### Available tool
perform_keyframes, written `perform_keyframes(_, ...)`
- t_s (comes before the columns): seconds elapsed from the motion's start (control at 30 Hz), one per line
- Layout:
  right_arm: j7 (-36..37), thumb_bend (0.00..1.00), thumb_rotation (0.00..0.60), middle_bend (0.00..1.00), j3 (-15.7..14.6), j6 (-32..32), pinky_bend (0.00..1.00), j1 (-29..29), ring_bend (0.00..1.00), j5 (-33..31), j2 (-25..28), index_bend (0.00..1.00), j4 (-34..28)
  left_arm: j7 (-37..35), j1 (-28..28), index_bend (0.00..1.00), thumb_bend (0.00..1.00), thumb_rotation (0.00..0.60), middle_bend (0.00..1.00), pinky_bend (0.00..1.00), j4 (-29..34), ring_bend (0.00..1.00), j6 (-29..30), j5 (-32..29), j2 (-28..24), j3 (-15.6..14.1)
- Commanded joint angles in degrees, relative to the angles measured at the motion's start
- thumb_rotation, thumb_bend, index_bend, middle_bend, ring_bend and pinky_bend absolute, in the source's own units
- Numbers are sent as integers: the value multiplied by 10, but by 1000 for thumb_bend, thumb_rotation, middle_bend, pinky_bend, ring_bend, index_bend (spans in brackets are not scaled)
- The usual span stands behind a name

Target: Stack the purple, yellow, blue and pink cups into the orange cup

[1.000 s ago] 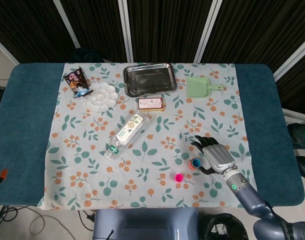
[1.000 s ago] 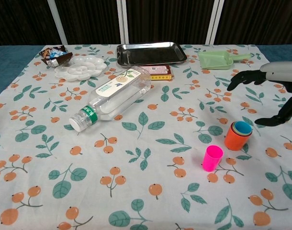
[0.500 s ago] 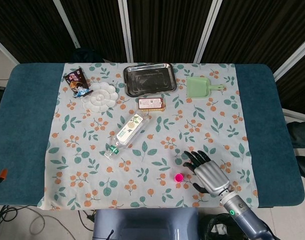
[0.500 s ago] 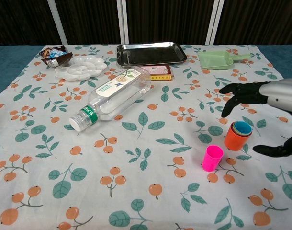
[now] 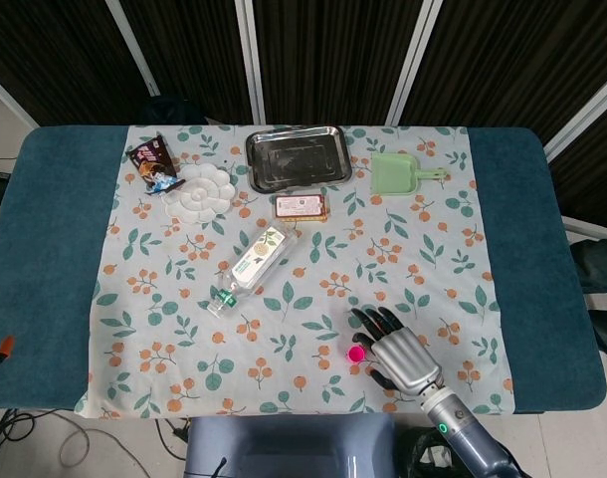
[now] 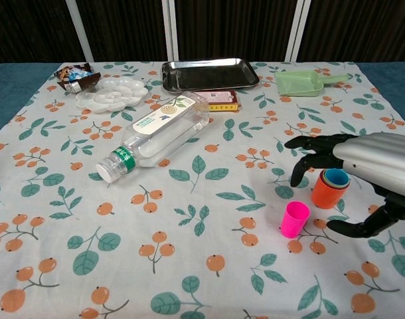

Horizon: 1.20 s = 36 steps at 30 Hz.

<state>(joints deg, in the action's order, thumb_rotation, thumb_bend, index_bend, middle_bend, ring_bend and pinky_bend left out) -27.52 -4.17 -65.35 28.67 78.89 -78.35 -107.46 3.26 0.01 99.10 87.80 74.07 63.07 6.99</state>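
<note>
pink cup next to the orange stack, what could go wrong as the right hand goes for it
The pink cup stands upright close beside the orange cup, which already holds other cups. The open right hand is around the orange stack, just beside the pink cup, so spread fingers may bump the stack while closing. The pink cup is small and light-looking, so a sideways touch may tip it.

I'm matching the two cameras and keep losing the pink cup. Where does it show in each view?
Head view: the pink cup is low and right of centre, just left of the right hand's fingertips.
Chest view: the pink cup stands upright, lower right, left of and nearer than the orange cup.
Shared landmark: the clear bottle lying on its side, up-left of the cup.
</note>
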Motion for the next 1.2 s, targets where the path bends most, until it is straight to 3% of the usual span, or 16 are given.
perform_keyframes(0.03, 0, 395, 600, 0, 5, 6, 91, 1, 88, -6, -5, 314, 3, 0, 0, 168, 223, 600, 68, 0, 0, 5, 0, 0, 0, 0)
perform_keyframes(1.2, 6, 395, 600, 0, 30, 35, 90, 2, 88, -32, -46, 385, 46, 1, 0, 168, 223, 600, 68, 0, -1, 5, -1, -2, 0, 0)
